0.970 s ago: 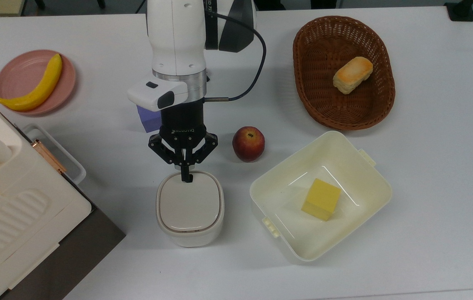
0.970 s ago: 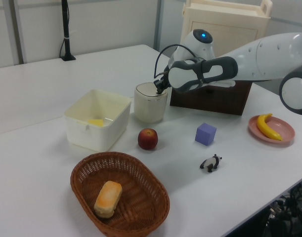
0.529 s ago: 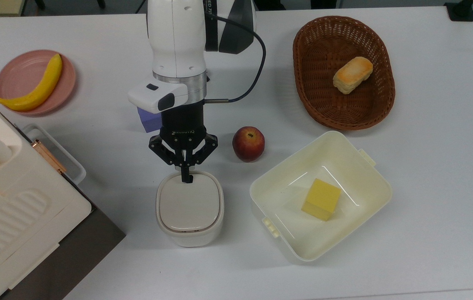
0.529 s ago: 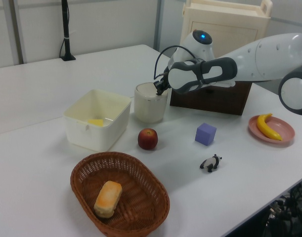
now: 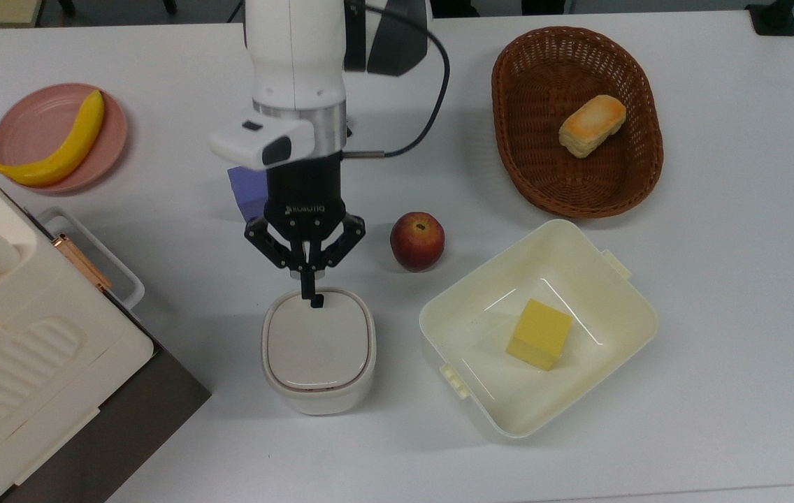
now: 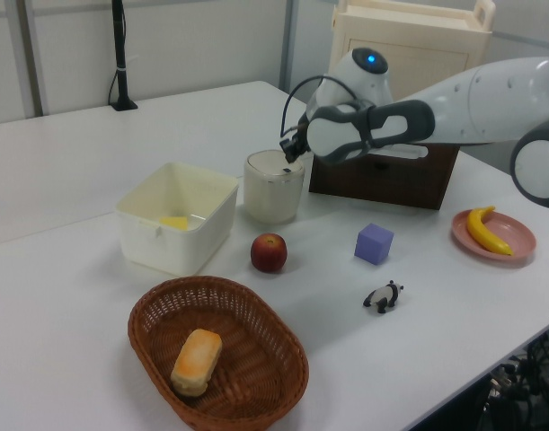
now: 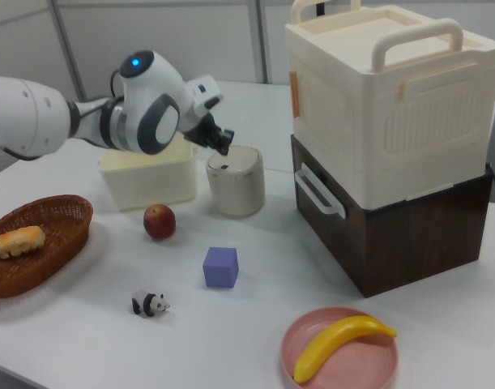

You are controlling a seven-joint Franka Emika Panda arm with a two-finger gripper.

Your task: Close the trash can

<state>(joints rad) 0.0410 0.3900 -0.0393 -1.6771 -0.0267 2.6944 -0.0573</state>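
- Here we see the trash can point(image 5: 318, 351), a small off-white rounded bin, its beige-grey lid point(image 5: 317, 342) lying flat and shut.
- It stands on the white table point(image 5: 718, 279) between the apple point(image 5: 416, 241) and the ribbed box point(image 5: 12, 349).
- Our gripper point(image 5: 312, 299) hangs at the lid's rear edge, jaws pressed together on nothing.

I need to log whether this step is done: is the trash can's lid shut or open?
Shut. The trash can has its lid lying flat inside the rim, and the shut gripper is near its back edge.
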